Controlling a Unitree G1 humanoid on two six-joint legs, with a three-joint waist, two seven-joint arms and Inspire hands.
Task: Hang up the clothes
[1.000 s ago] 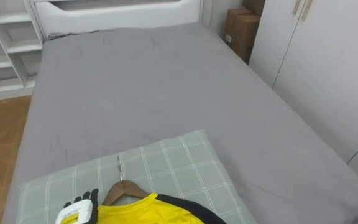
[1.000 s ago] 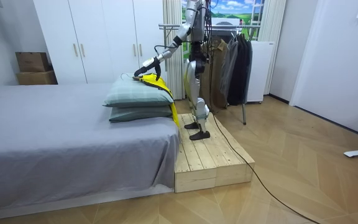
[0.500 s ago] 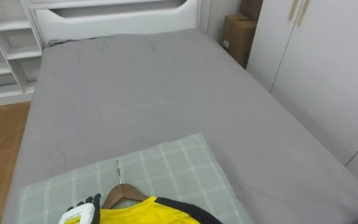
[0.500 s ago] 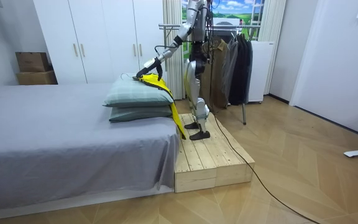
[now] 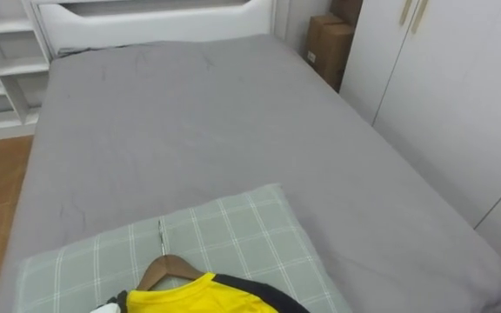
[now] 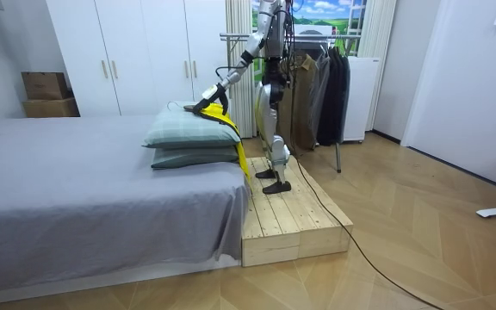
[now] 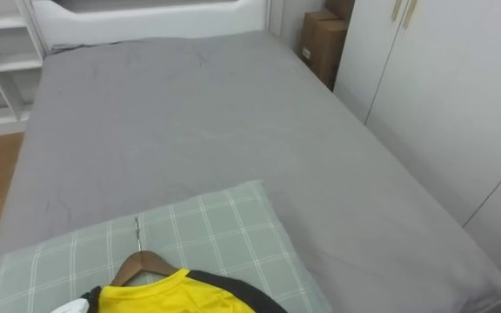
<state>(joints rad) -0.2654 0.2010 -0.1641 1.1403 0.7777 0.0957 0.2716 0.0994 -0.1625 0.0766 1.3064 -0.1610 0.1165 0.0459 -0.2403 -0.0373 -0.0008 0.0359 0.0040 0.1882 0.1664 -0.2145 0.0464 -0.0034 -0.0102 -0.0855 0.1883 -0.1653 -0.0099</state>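
The shirt (image 5: 194,296), on its hanger (image 5: 165,265), lies on the pillow (image 5: 233,235). My left hand (image 6: 205,103) is at the pillow's near edge; I cannot tell what its fingers do. I'd grab the hanger's neck and lift slowly.

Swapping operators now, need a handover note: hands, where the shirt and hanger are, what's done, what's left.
Left hand: at the collar end of the yellow shirt; grip can't be judged.
Shirt is already on the wooden hanger, lying on the checked pillow at the foot of the bed.
Robot stands on the wooden platform beside the pillow.
Done: shirt on hanger.
Left, likely: lift it by the hanger, turn to the clothes rack behind the robot, hook it on.
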